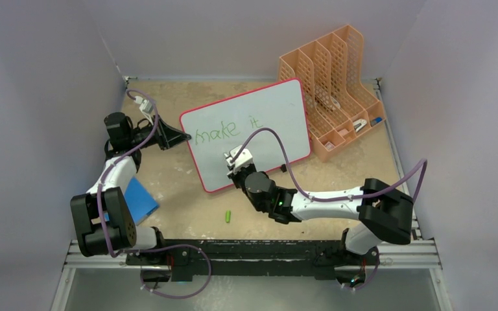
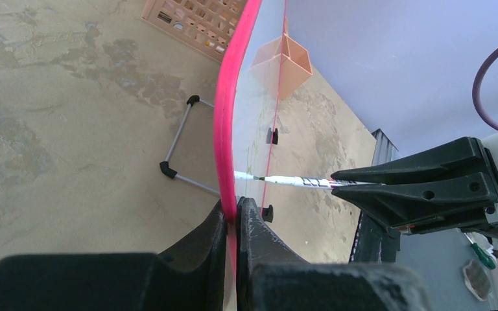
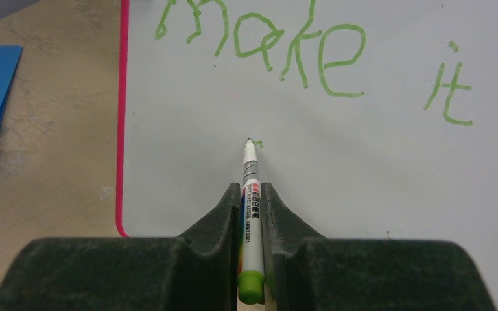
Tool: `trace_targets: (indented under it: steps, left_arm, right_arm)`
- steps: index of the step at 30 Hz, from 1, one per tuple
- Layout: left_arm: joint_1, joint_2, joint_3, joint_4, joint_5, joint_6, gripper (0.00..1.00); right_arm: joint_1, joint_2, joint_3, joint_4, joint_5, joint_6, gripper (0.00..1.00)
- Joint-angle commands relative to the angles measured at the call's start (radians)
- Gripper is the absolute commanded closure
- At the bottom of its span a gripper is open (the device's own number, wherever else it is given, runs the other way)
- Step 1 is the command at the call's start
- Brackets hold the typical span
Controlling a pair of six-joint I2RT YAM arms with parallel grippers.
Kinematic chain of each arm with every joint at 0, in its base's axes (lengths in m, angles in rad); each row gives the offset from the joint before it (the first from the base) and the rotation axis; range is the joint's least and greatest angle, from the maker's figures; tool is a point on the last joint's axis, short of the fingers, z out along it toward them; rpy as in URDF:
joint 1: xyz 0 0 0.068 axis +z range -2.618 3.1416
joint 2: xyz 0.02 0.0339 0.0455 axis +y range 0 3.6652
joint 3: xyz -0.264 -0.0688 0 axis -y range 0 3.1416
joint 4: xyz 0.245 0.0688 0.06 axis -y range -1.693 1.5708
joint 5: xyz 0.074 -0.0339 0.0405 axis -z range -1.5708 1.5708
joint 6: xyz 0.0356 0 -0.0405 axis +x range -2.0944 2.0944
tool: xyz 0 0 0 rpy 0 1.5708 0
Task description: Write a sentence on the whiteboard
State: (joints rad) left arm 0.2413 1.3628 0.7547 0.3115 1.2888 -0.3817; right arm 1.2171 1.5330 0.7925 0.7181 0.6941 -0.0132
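Observation:
The whiteboard (image 1: 253, 133) with its pink-red rim stands tilted in the middle of the table. Green words "make it" (image 1: 225, 129) run along its upper part, the sentence (image 3: 311, 55) reading the same in the right wrist view. My left gripper (image 1: 183, 137) is shut on the board's left rim (image 2: 228, 116). My right gripper (image 1: 236, 161) is shut on a white marker (image 3: 251, 194) with a green end. The marker tip (image 3: 249, 140) touches the board below "make", beside a tiny green dot. In the left wrist view the marker (image 2: 292, 181) meets the board face.
An orange mesh file rack (image 1: 334, 91) stands to the right of the board. A blue pad (image 1: 136, 199) lies by the left arm. A green marker cap (image 1: 229, 216) lies in front of the board. The board's wire stand (image 2: 180, 146) props it from behind.

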Motion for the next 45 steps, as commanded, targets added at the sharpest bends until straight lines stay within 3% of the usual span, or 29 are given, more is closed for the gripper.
trace_targets:
  steps: [1, 45]
  left_arm:
    - [-0.019, -0.021, 0.012, -0.003, 0.004, 0.040, 1.00]
    - [-0.019, -0.025, 0.011, -0.007, 0.001, 0.041, 1.00]
  right_arm:
    - [0.001, 0.001, 0.050, 0.038, -0.016, -0.019, 1.00]
    - [0.002, -0.046, -0.005, -0.109, -0.050, 0.034, 1.00]
